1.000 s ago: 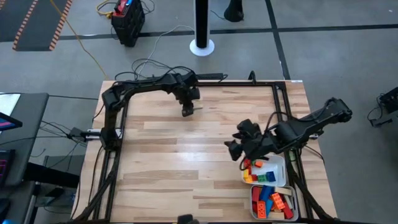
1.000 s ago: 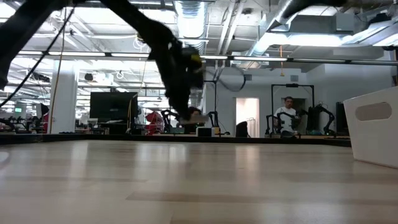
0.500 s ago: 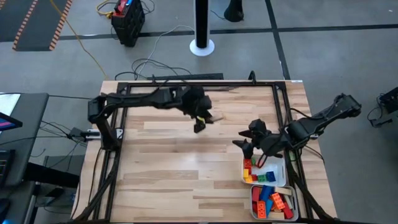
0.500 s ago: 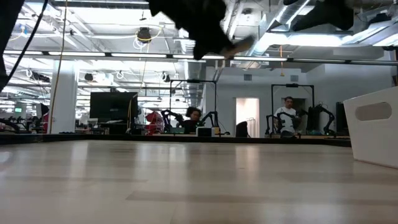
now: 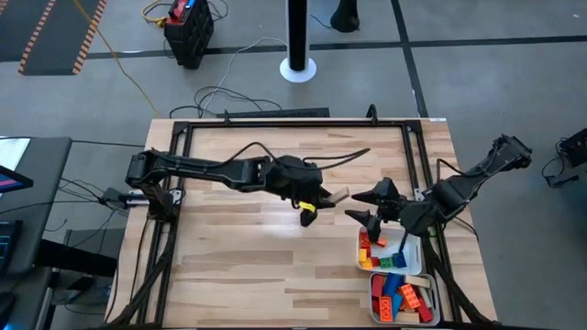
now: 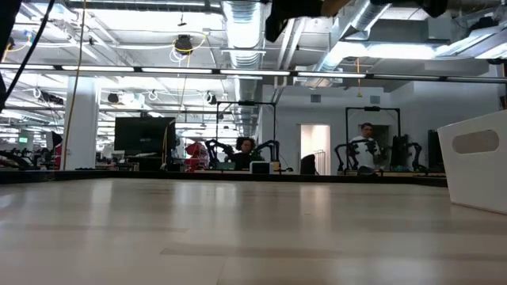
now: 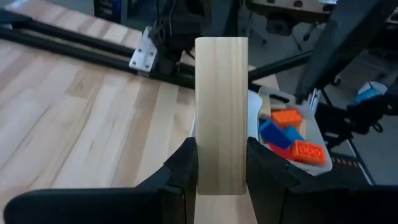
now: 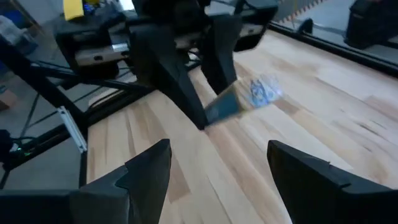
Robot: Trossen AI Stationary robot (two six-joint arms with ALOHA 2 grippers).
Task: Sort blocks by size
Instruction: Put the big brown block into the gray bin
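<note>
Moved since the earlier frames: left gripper (image 5: 323,200), travelling from the far side of the bench (image 5: 238,266) toward the middle-right, now hanging just short of the trays and clamping one long tan wooden block (image 7: 221,115) between its fingers (image 7: 183,168); in the high view the block (image 5: 339,194) is projecting past the fingertips toward the right arm. Right gripper (image 5: 367,206), only slightly shifted, is hovering at the upper tray's far-left corner with jaws spread wide and nothing between them. Sorted stock: short mixed-colour bricks (image 5: 381,257) are sitting in the upper tray, red, orange and blue bricks (image 5: 404,298) in the lower tray (image 5: 374,302). Judgement: delivery of the wooden block is in hand, release not yet made; which tray suits its length is unclear.
</note>
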